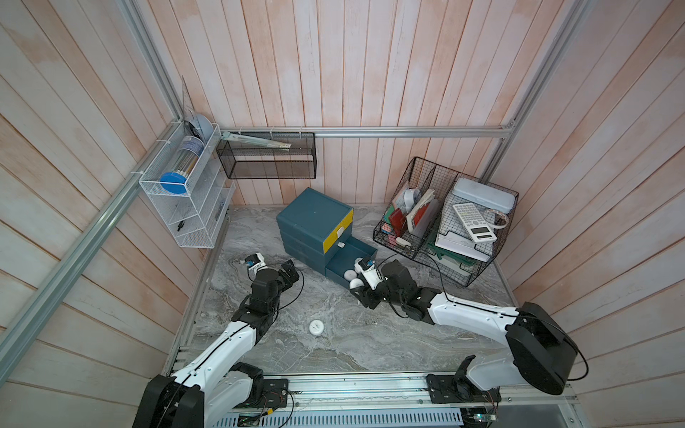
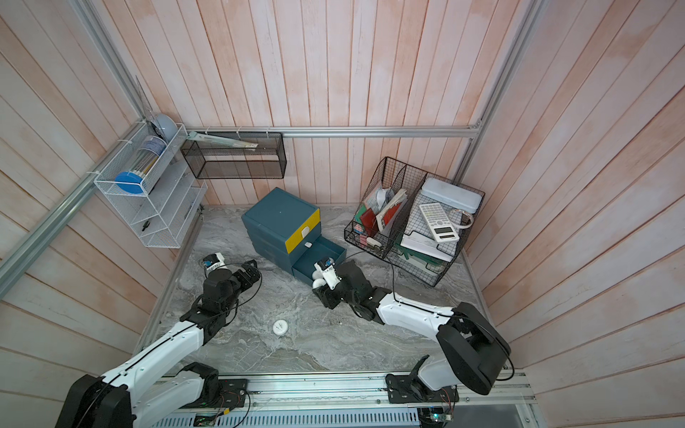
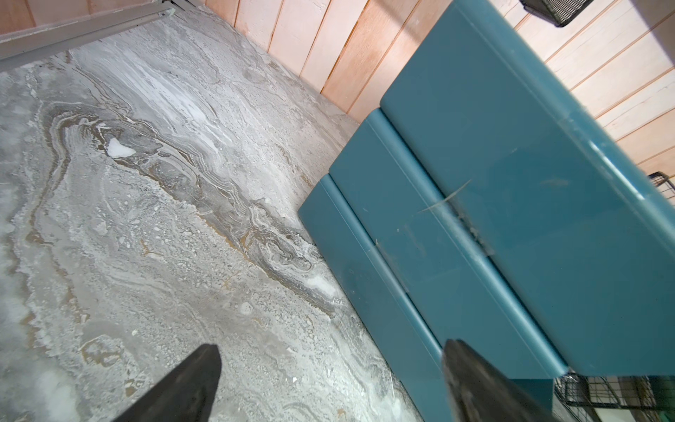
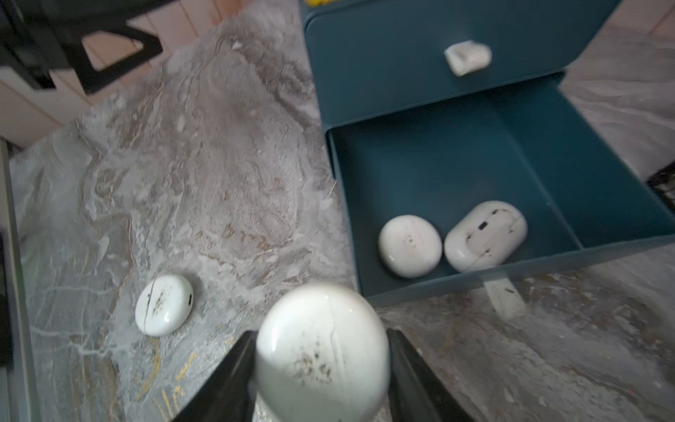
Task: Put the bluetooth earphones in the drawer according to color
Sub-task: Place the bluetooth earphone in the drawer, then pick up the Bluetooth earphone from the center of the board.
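The drawer cabinet is teal with a yellow top front, and its bottom drawer is pulled out. Two white earphone cases lie inside against the front wall. My right gripper is shut on a third white earphone case, held just outside the drawer's front corner; in a top view this held case sits at the drawer's front edge. One more white case rests on the marble table. My left gripper hangs open over the table beside the cabinet's side wall, holding nothing.
A black wire basket with a calculator and papers stands right of the cabinet, close to my right arm. A white wire rack and a black mesh shelf hang on the walls. Bare marble table lies between the arms.
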